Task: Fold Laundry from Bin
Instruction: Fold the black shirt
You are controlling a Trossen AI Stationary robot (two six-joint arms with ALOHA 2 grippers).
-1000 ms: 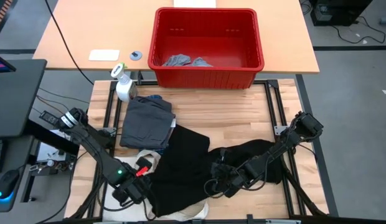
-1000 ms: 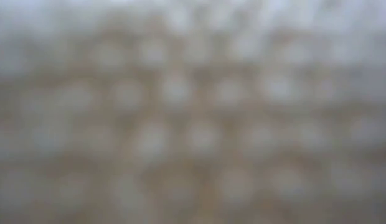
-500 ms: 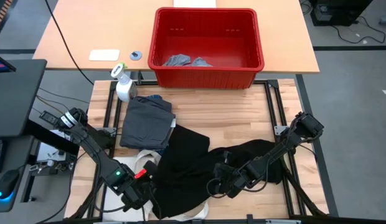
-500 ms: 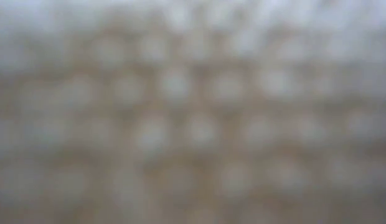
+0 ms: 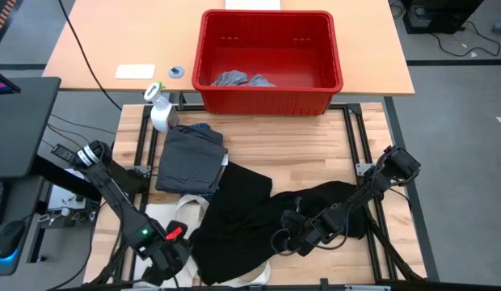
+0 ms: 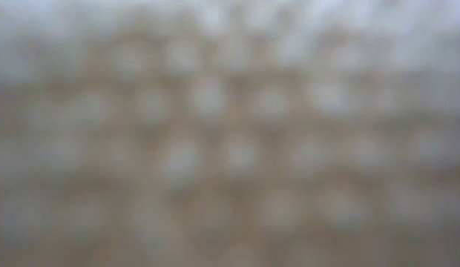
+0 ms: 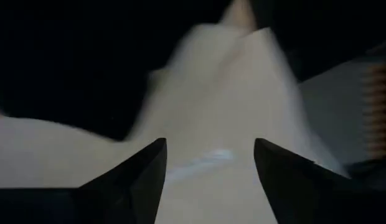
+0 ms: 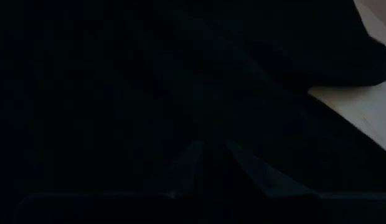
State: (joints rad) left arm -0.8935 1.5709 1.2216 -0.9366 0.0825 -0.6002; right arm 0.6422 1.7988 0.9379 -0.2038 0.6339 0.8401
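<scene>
The laundry lies in three places: a large black piece (image 5: 250,218) is spread over the near middle of the wooden table (image 5: 315,153), a folded dark grey piece (image 5: 190,158) sits farther back on the left side with a bit of blue cloth showing at its far edge, and small light grey pieces (image 5: 238,79) rest on the floor of the red bin (image 5: 271,97), which stands at the table's far edge. The left gripper (image 5: 171,257) is at the near left corner, beside the black piece and over a cream tote bag (image 5: 174,218); in the left wrist view its fingers (image 7: 137,180) stand apart with only cream cloth (image 7: 218,137) between them, gripping nothing. The right gripper (image 5: 289,234) is low on the black piece near the table's front, its fingers (image 8: 190,162) close together and seemingly pinching the black cloth (image 8: 149,81). A white spray bottle (image 5: 160,111) stands beside the grey piece.
</scene>
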